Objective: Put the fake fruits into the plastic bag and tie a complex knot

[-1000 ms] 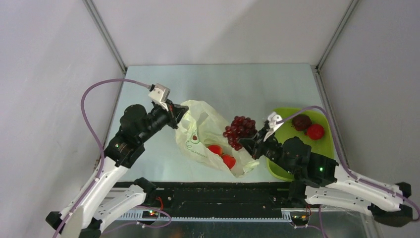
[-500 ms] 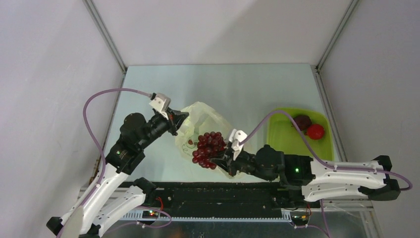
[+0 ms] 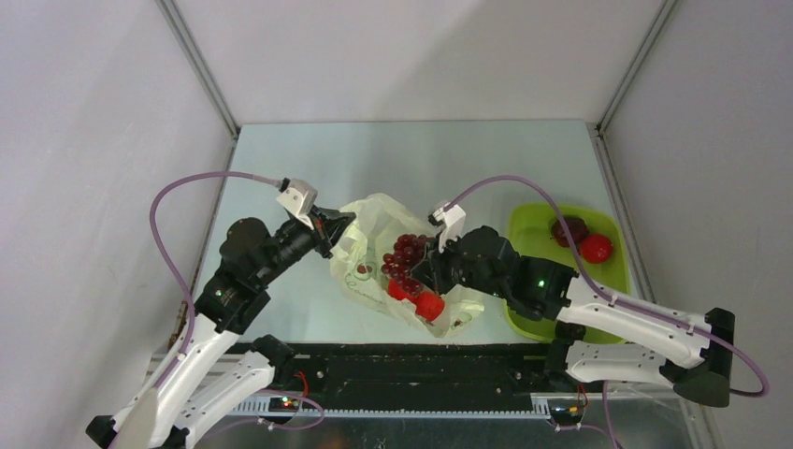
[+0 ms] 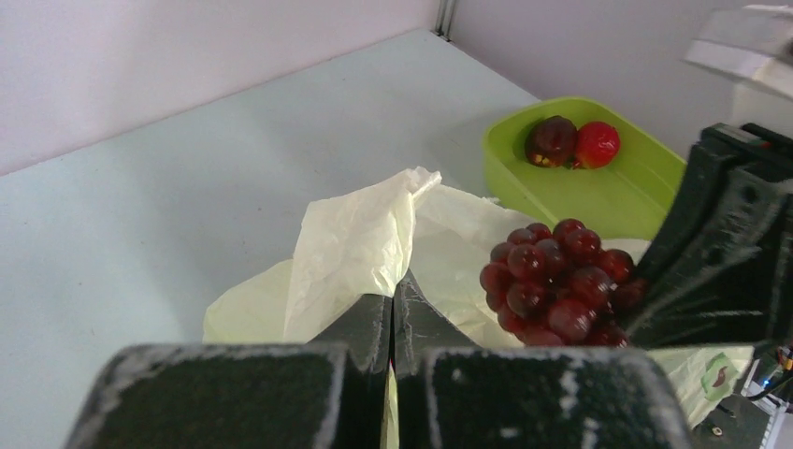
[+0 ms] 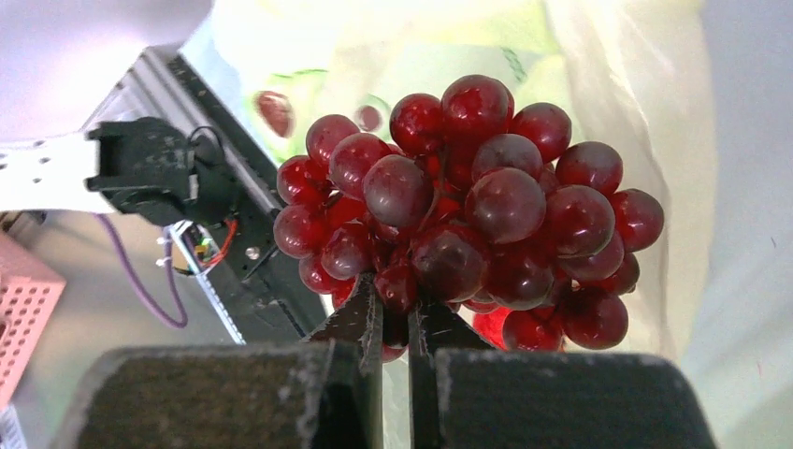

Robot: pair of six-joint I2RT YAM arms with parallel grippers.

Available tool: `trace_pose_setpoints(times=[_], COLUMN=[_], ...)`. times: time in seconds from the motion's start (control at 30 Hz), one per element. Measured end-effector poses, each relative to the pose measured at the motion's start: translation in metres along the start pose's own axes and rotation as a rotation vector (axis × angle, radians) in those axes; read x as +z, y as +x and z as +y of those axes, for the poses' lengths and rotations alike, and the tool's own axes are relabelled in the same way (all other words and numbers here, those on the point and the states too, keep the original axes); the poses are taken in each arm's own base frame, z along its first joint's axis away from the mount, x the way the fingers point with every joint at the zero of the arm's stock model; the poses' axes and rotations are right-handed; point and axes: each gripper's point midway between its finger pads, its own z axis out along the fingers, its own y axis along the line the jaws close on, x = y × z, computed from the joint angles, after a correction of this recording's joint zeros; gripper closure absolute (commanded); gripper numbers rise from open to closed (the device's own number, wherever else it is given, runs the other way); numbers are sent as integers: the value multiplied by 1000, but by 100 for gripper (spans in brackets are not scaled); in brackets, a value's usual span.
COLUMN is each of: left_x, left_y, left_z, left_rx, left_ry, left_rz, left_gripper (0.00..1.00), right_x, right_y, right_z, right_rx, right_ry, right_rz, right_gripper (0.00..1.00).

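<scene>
Dark red grapes [image 5: 468,206] are hanging pinched in the right gripper [image 5: 395,304] over the bag [image 4: 355,243], whose rim the left gripper [image 4: 393,299] is clamping, so lowering deeper before releasing seems wise.

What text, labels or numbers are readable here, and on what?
No text reads clearly in any view.
plastic bag: green-and-brown print, possibly lettering, too blurred to read.
lime-green tray: no markings visible.
</scene>
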Motion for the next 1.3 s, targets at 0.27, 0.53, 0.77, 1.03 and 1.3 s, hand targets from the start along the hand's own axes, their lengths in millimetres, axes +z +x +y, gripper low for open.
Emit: trace_pose_setpoints(times=[0.27,0.53,0.77,1.03,1.3], left_x=[0,-4,-9,-8,-10], left_y=[0,-5,-12,-6,-8], left_z=[-3,-13,-16,-16,-16], left_rx=[-9,-58,-67,-76,-73], left_ry=[15,56,62,63,63], left_rz=[1,-15,-42,-34,-45], left_gripper=[100,100,100,100,100], right_x=[-7,24,72,110,114], right_y=[18,41,47,62,60], right_z=[-55,-57,-37,-37,-33], right_rx=[89,56,22,34,38], right_ry=[272,352,266,231,207], right_rz=[61,117,121,162,158], right_gripper=[100,100,100,78,24])
